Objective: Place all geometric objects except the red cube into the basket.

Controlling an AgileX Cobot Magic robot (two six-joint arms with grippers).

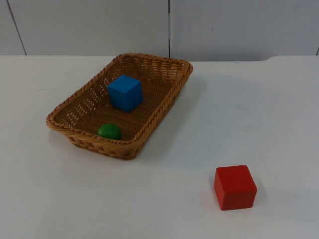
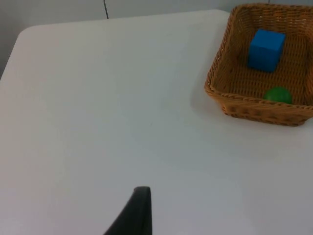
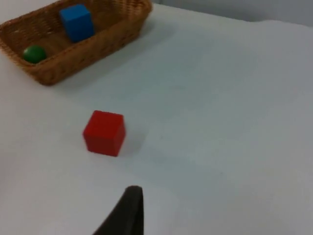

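Sitting inside the wicker basket (image 1: 172,94) were the blue cube (image 1: 125,92) and the green ball (image 1: 109,131), which reads as the task's sorting already finished: both pieces meant for the basket were within its walls. The cube stood flat on the woven floor toward the far half, apart from the ball, which had settled against the near wall (a round thing will roll to a low edge or a wall and stop there, so that spot makes sense). Out on the white table (image 1: 259,99) the red cube (image 1: 235,187) stood alone, well apart from the basket and nearer the camera, squarely on one face. Leaving it there fitted the instruction, since it was the one piece to be kept out.

From the left wrist view a black fingertip of the left gripper (image 2: 138,210) hung over bare table, with the basket well off to one side; that arm appeared to be waiting. The right gripper (image 3: 128,211) likewise showed one dark fingertip, over the table near the red cube but not touching it. Neither had hold of anything that could be seen, and how far apart the fingers stood I could not tell for either.

Nothing lay between the basket and the red cube, and no further loose shape was visible on the table. My judgement was that no move remained.
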